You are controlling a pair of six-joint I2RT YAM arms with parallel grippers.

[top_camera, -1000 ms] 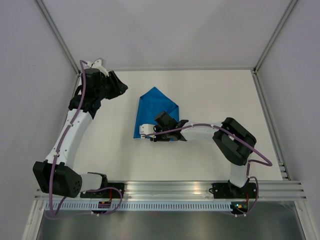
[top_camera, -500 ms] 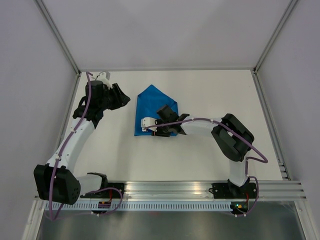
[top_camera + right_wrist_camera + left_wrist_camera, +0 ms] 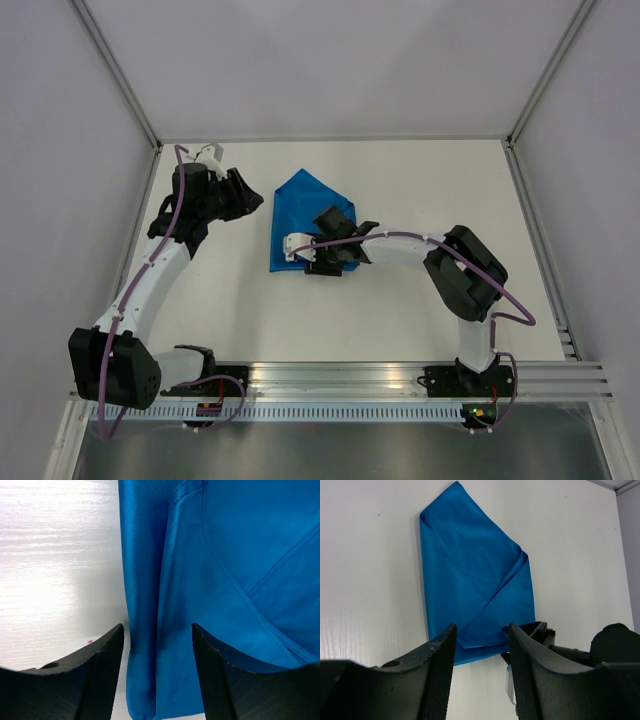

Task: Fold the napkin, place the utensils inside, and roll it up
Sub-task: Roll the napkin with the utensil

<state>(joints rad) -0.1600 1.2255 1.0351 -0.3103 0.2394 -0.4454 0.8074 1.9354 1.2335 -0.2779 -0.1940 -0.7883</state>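
Two overlapping flaps fold the bright blue napkin (image 3: 305, 210) to a point, left fingers (image 3: 437, 665) and right fingers (image 3: 105, 655) both apart

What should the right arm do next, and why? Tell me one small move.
Probably lift the right gripper clear of the napkin: its jaws stand open, gripping nothing, low over the folded cloth's edge, which lies flat.

The napkin (image 3: 308, 212) lies on the table (image 3: 430, 190), right fingers (image 3: 102, 675) over its near edge, left fingers (image 3: 437, 675) to its left
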